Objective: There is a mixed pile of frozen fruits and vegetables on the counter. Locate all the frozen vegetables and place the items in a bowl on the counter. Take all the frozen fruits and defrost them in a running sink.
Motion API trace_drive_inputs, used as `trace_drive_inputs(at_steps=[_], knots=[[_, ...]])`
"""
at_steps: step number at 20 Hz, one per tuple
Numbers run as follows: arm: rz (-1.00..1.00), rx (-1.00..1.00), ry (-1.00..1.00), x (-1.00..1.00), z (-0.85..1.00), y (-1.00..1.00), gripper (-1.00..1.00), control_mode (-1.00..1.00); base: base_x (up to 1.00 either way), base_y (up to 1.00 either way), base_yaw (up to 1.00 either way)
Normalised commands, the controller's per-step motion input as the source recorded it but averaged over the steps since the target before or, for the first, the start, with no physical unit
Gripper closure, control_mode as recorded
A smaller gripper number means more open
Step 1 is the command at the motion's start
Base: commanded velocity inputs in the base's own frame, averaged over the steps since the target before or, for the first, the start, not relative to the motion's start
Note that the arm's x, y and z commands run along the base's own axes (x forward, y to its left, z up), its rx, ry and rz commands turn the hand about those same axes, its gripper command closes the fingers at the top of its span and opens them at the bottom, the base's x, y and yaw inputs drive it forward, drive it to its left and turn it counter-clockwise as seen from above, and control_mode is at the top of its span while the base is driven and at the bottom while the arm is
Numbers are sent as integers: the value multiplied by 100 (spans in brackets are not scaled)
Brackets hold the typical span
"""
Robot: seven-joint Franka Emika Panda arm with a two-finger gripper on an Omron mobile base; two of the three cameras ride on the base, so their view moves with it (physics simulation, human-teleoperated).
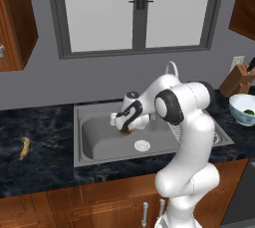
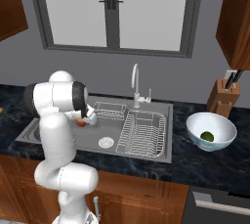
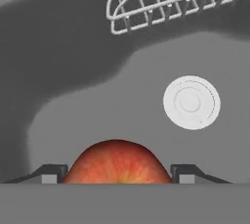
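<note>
1. the end effector (image 3: 116, 178) grips the apple (image 3: 117, 163) between both fingers.
2. it hangs low inside the sink (image 1: 99, 142), beside the drain (image 3: 191, 102).
3. the arm folds forward and down from the surface (image 1: 45, 167).
4. the banana (image 1: 24, 147) lies left; the green ball (image 2: 208, 136) sits in the bowl (image 2: 222, 142).
</note>
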Motion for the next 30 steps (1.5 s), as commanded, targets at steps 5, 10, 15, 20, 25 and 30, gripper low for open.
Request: trace_drive_inputs(at_steps=[5,10,15,20,25,30], knots=[[35,-3,0,28,-40,1,100,-100,0,0,0],[34,-11,5,4,-36,11,100,-100,0,0,0],[28,-21,12,0,-39,11,100,-100,0,0,0],[19,-14,7,0,-41,1,100,-100,0,0,0],[3,-5,1,3,-34,-8,100,-100,0,0,0],[-24,3,-1,28,-45,-34,100,-100,0,0,0]])
